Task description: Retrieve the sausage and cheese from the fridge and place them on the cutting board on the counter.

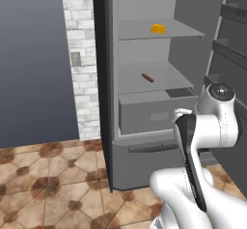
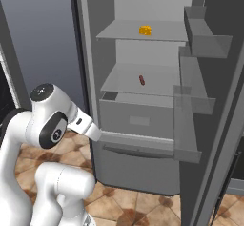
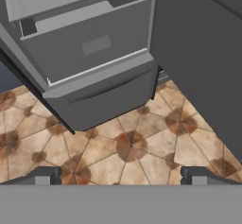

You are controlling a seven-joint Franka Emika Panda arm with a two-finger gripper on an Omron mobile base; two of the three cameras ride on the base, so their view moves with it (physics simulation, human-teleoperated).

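Fridge [image 1: 144, 141] door stands wide open, so access is sorted, but both items are yet to be fetched. The sausage [image 1: 147, 78] lies on the middle shelf, just above the drawer [image 2: 138, 118]; the cheese [image 1: 158, 28] sits on the shelf above it. And the gripper [image 3: 120, 176] points down at the tiled floor in front of the fridge, spread fully wide, holding nothing, touching nothing.

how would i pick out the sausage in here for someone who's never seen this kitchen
Find the tall dark grey fridge with its door open and look at its light grey shelves. The sausage lies on the lower shelf, just above the drawer. It is a thin reddish-brown stick, unlike the yellow-orange cheese on the shelf above.
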